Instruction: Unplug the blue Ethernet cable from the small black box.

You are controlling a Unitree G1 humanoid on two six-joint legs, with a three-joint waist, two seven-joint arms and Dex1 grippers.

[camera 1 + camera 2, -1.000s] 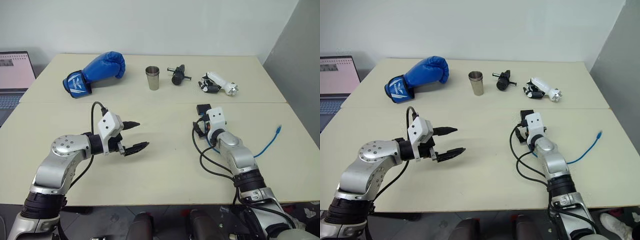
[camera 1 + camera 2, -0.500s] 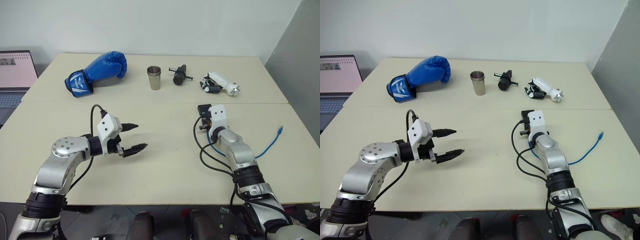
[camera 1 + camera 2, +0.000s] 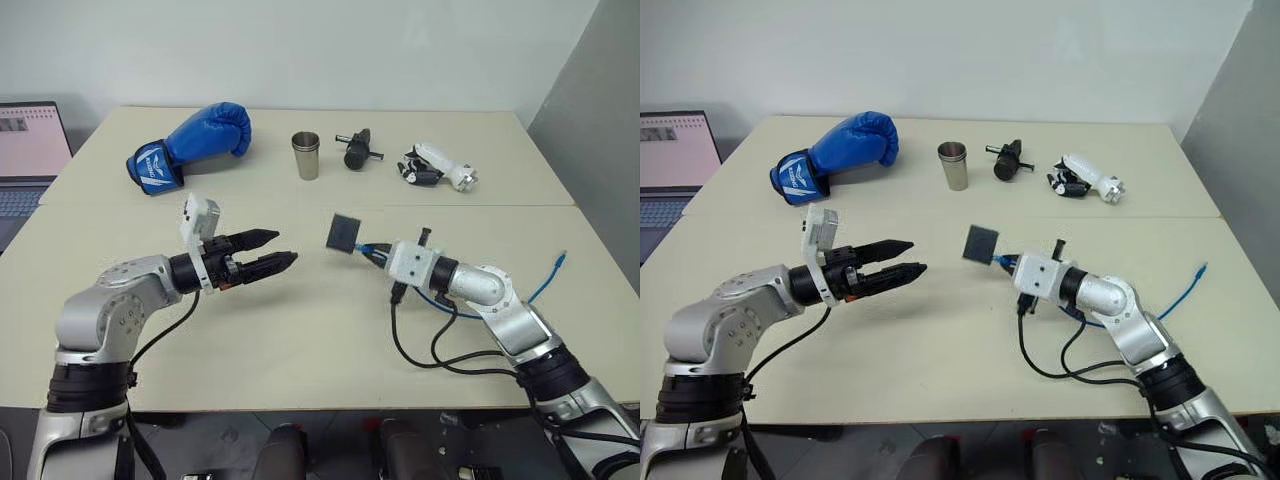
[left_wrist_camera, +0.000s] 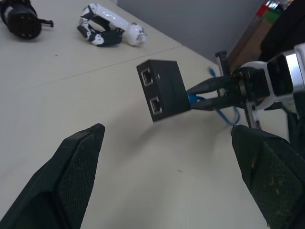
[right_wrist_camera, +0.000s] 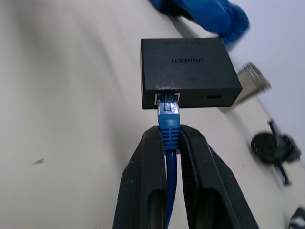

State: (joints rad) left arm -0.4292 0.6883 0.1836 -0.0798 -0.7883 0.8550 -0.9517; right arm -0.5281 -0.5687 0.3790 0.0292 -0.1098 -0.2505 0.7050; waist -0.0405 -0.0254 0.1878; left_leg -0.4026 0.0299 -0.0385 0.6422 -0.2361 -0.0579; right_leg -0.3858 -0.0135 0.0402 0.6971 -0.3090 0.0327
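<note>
And up it comes: a second ago the right gripper (image 5: 170,143) sat low over the small black box (image 3: 344,232) on the table (image 3: 320,350), and now it has swung in toward the middle and lifted the box clear. Its 2 fingers are pinched on the blue Ethernet cable (image 5: 169,125) just behind the plug, so the box hangs off the fingertips by that plug alone, still seated. The left gripper (image 3: 270,251) has rolled over, fingers spread wide, pointing at the box, which floats just ahead of its tips. Best play from here, I'd say: bring the left fingers around the box body, squeeze its flat sides, then pull straight apart along the plug's line. Twist, and the latch may bind.
</note>
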